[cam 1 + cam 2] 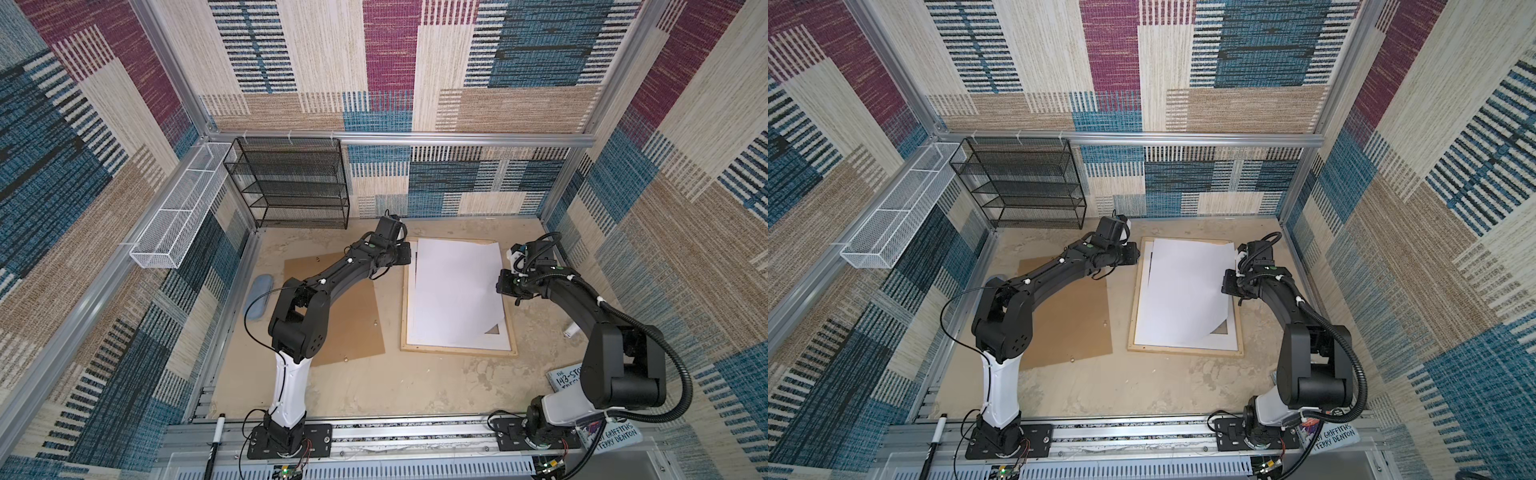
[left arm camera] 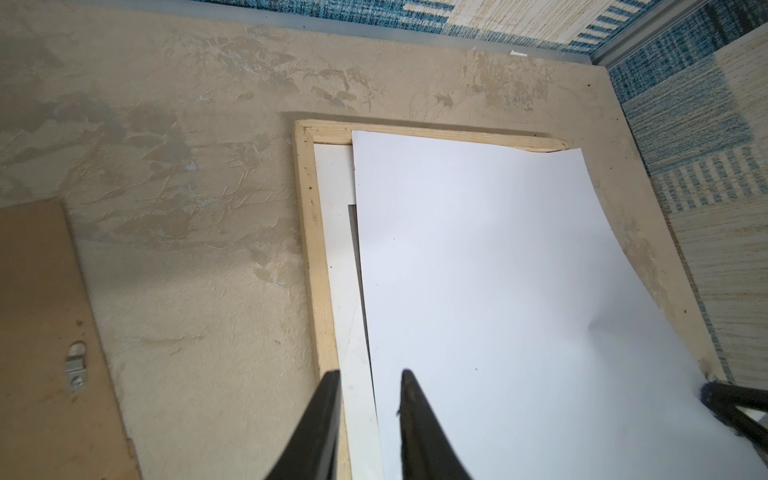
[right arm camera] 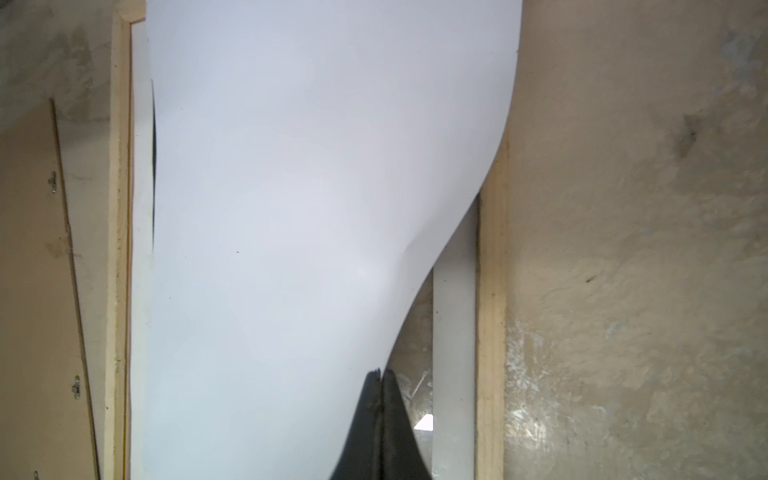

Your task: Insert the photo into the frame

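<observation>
The photo lies white back up across the frame, skewed and bowed. Its right edge is raised off the frame. My right gripper is shut on that right edge of the photo. The pale wood frame lies flat on the table with a white mat board inside it. My left gripper hovers open over the frame's left side. One of its fingers is over the wood strip and the other over the photo. It holds nothing.
A brown backing board lies left of the frame, partly under the left arm. A black mesh shelf stands at the back wall and a white wire basket hangs on the left wall. A book lies front right.
</observation>
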Controlling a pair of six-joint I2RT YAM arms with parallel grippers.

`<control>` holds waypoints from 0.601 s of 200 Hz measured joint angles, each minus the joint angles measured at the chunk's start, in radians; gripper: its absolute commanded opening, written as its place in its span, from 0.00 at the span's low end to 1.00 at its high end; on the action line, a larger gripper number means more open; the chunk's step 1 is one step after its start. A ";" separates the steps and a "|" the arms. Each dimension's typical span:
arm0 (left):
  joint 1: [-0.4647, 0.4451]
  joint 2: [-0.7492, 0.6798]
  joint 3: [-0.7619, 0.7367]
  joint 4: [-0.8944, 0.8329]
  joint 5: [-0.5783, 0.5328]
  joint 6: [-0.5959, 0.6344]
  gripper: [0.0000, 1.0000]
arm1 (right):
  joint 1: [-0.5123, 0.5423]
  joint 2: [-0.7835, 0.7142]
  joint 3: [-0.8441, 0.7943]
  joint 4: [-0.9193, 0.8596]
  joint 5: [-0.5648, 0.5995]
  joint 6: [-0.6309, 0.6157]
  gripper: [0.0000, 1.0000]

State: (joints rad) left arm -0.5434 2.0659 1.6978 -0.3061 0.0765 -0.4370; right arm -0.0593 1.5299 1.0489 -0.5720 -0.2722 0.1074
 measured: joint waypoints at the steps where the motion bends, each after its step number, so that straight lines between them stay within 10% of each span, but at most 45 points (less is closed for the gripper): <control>1: 0.000 0.000 0.000 -0.001 0.000 0.000 0.29 | 0.000 0.002 0.002 -0.002 0.001 -0.002 0.00; 120: 0.002 -0.045 -0.049 -0.020 -0.022 0.014 0.28 | 0.014 -0.075 -0.006 -0.024 -0.039 -0.037 0.00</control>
State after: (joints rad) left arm -0.5415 2.0205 1.6485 -0.3260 0.0547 -0.4225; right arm -0.0448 1.4548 1.0431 -0.5961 -0.3107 0.0708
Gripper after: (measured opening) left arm 0.279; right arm 0.052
